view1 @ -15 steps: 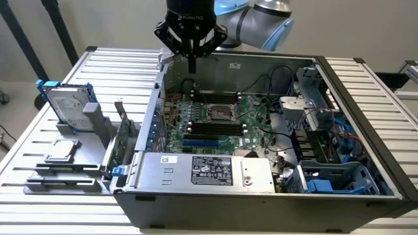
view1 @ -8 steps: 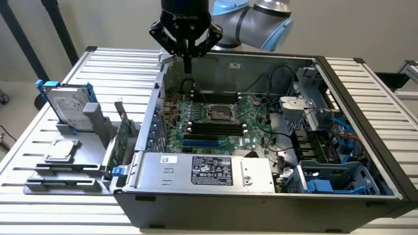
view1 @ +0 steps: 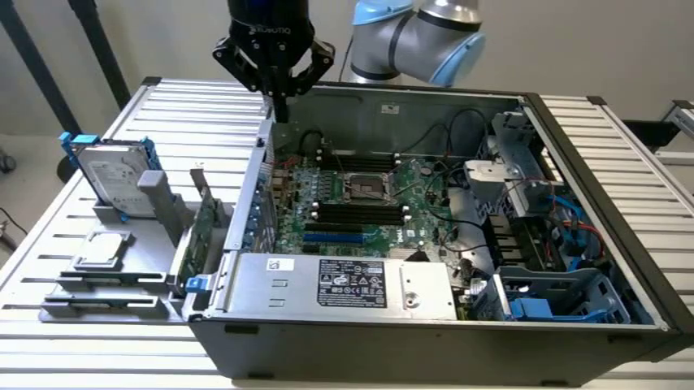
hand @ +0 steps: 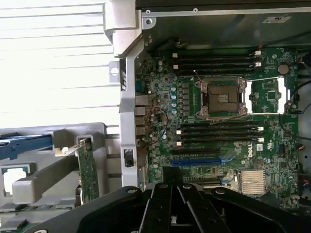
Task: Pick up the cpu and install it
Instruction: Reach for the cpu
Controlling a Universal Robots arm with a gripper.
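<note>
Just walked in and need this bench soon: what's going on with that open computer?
A robot arm's pincer hangs shut and empty over the open computer case's far corner, at the exterior view's left. The chip lies untouched on the grey rack beside the case, and the socket on the board is empty.

I see an open computer case [view1: 434, 349] on the slatted table [view1: 184, 106], its power supply [view1: 347, 283] at the near wall. At the exterior view's left, a grey rack [view1: 158, 203] holds the hard drive [view1: 109, 175] upright, the expansion card [view1: 197, 236] just beside the case.
</note>
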